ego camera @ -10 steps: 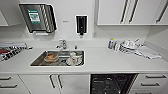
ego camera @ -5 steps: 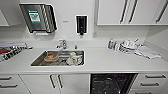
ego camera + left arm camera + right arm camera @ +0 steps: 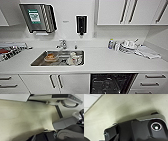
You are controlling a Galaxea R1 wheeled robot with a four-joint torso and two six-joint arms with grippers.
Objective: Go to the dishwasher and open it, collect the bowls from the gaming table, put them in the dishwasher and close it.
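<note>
1. Head view: dishwasher [image 3: 112, 83] under the white counter [image 3: 105, 60], right of the sink [image 3: 58, 58]; door open, dark interior with racks showing, white drawers [image 3: 152, 83] beside it. Orange item and white dishes in the sink; dish rack [image 3: 128, 46] on the counter at right.
2. Left wrist view: pale floor [image 3: 22, 119], robot base parts; jaws' state impossible to tell.
3. Right wrist view: dark robot plate over pale floor; jaws' state impossible to tell.
</note>
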